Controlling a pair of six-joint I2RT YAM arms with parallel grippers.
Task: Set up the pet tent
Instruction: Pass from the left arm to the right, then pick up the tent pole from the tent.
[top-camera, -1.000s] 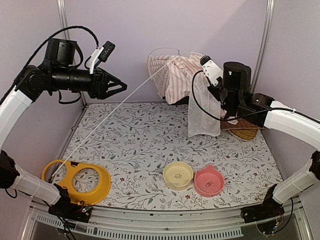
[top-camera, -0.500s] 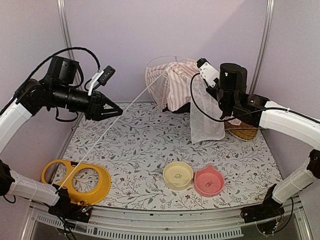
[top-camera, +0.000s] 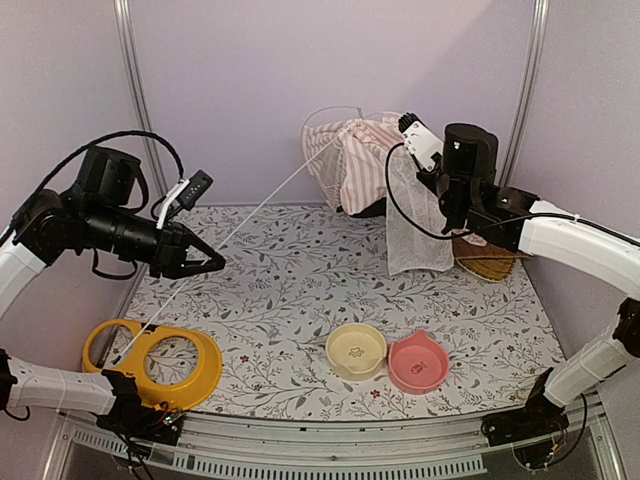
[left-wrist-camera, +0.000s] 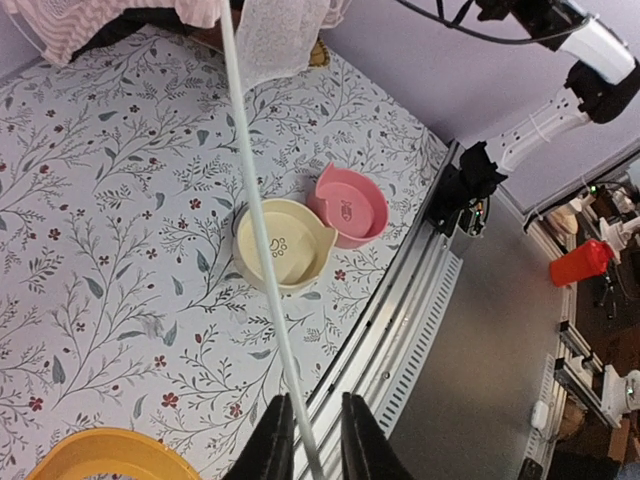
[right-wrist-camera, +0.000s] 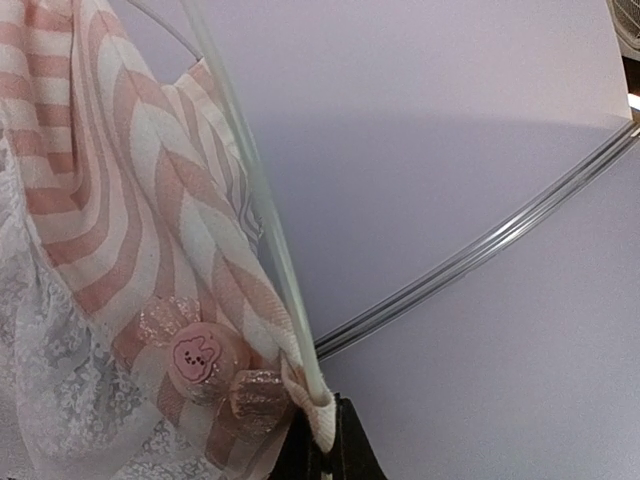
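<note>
Lower and farther left than a second ago, the left hand (top-camera: 213, 265) has narrowed its fingers to a slim gap straddling the clear pole (left-wrist-camera: 255, 215), its arm stretched level above the tabletop (top-camera: 300, 290). The right hand (right-wrist-camera: 322, 445) is pinched shut on the hem of the pet tent (top-camera: 355, 165), held aloft at the back. Its fingertips are in view.

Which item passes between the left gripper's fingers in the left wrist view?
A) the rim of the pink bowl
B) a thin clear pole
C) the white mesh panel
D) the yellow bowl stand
B: the thin clear pole runs down between the fingers of the left gripper, and its far end leads to the pet tent.
</note>
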